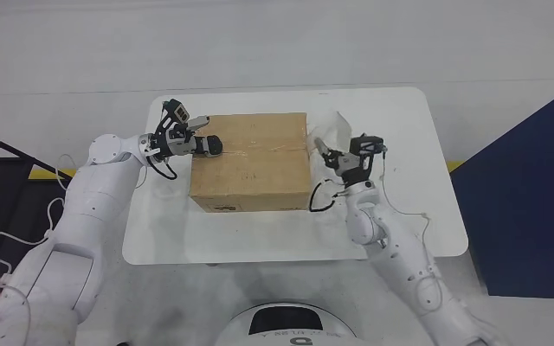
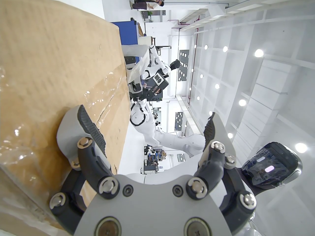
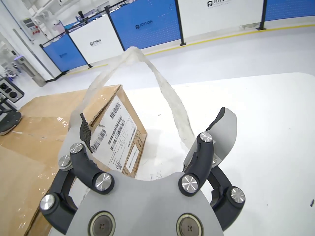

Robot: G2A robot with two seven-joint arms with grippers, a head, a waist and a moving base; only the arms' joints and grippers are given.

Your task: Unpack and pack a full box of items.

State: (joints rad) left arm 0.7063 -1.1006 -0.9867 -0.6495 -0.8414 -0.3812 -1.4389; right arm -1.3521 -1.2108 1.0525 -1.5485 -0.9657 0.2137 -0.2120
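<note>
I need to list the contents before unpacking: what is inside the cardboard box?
The cardboard box is shut, its top sealed with clear tape, so the contents are hidden. One finger of the open left gripper sits over its top.

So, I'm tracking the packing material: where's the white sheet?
Top view: the white sheet arches at the box's right end, beside the right hand.

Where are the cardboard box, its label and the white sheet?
cardboard box (image 1: 251, 147), top view, taped top face.
label (image 3: 120, 133), right wrist view, its middle.
white sheet (image 3: 167, 92), right wrist view, arched edge.
</note>
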